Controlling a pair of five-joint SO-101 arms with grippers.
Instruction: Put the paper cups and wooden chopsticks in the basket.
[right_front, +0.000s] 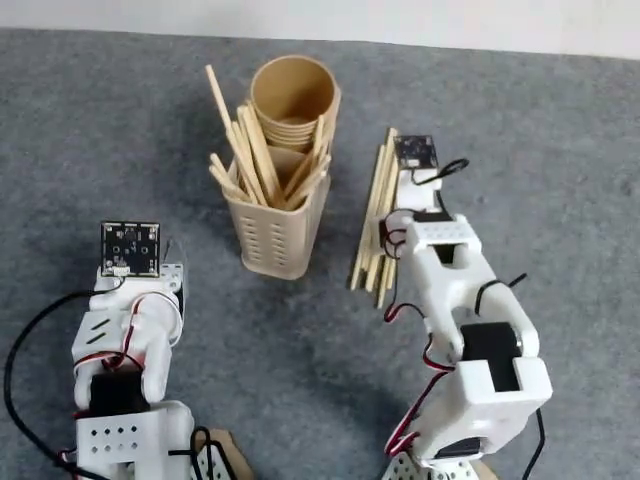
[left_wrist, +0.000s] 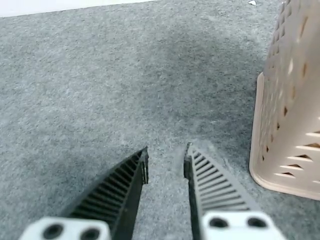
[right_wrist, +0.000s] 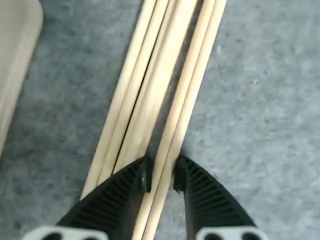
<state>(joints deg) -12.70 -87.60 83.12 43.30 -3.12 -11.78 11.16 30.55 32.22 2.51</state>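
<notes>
Beige perforated plastic forms the basket (right_front: 275, 245), which stands mid-counter, its wall cut off at the edge of the left wrist view. Stacked tan paper cups (right_front: 293, 95) sit inside with their lower parts hidden, and pale wooden sticks (right_front: 250, 150) lean around them. The loose chopsticks (right_wrist: 160, 75) lie in a bundle on the grey counter (right_front: 100, 130) just beside the basket, partly covered by the right arm. The right hand (right_wrist: 160, 175) pinches a pair from that bundle. The left hand (left_wrist: 166, 160) hangs slightly spread over bare counter near the basket.

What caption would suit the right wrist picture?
Right arm's fingers pinching wooden chopsticks from the loose bundle on the grey carpet.
</notes>
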